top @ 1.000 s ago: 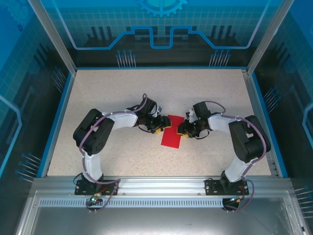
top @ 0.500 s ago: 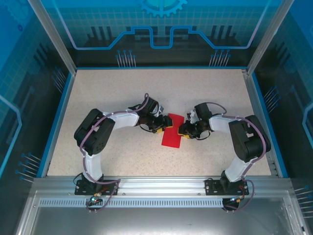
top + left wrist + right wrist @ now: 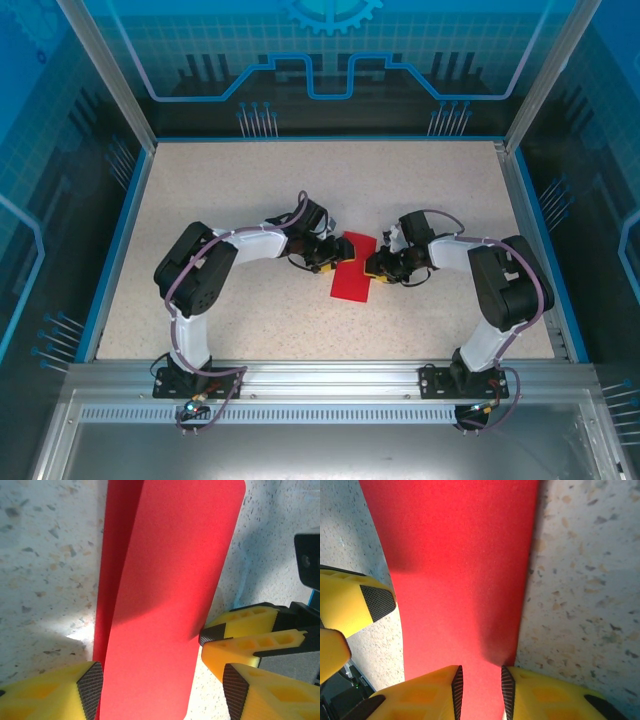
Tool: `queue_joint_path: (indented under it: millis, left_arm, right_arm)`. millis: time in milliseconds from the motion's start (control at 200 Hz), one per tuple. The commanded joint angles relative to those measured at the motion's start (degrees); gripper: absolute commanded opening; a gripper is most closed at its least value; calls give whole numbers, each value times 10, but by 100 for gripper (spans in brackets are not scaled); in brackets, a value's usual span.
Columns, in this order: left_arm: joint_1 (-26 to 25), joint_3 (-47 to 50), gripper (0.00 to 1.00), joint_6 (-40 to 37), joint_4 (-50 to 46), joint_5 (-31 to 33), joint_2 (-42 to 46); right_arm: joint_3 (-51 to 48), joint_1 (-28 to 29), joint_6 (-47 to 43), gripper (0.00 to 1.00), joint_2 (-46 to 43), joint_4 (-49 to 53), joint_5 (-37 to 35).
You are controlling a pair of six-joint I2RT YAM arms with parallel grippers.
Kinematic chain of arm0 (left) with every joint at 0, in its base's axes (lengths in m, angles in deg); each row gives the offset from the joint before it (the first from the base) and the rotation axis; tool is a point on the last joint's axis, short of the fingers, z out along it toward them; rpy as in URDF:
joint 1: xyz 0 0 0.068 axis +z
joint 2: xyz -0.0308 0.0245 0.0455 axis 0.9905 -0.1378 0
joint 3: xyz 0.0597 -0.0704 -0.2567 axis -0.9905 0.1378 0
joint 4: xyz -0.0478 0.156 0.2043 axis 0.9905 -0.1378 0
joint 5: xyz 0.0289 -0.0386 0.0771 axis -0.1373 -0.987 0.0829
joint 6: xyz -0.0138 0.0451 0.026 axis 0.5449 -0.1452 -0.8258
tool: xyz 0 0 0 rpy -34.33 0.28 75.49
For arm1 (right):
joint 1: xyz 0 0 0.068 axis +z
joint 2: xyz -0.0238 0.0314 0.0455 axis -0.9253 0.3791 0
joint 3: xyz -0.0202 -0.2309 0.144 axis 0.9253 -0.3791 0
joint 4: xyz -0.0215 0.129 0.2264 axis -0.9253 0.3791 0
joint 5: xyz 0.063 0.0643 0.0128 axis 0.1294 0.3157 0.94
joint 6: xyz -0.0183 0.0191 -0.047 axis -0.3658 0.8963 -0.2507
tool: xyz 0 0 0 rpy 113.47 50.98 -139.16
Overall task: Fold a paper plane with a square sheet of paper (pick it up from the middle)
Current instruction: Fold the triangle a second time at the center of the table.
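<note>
The square sheet of paper (image 3: 352,275) lies mid-table as a bright red strip, folded over on itself. In the left wrist view its upper layer (image 3: 165,605) bows up off the lower one. My left gripper (image 3: 325,258) is at its left edge, open wide (image 3: 162,692), one pad by the paper's left edge and the other off its right edge. My right gripper (image 3: 375,265) is at the right edge. Its jaws stand a narrow gap apart (image 3: 481,690), tips over the paper (image 3: 460,580), red showing between them. No plane shape shows.
Speckled beige tabletop (image 3: 250,190) with a blue rim (image 3: 120,240) and clear enclosure walls around it. The two grippers face each other closely across the paper; a right finger (image 3: 240,627) shows in the left wrist view and a left finger (image 3: 350,605) in the right wrist view.
My left gripper has edged slightly right toward the paper and its jaws have widened. The right arm and the paper have hardly moved.
</note>
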Motion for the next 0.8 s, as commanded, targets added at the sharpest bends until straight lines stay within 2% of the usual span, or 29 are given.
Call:
queue_joint_path:
  millis: [0,795]
  left_arm:
    - [-4,-2,69,-12,-20,14,7]
    - [-11,-10,68,-7,-6,-4,-18]
  right_arm:
    - [-16,-8,-4,31,14,9,-13]
    - [-12,-8,-5,31,12,10,-6]
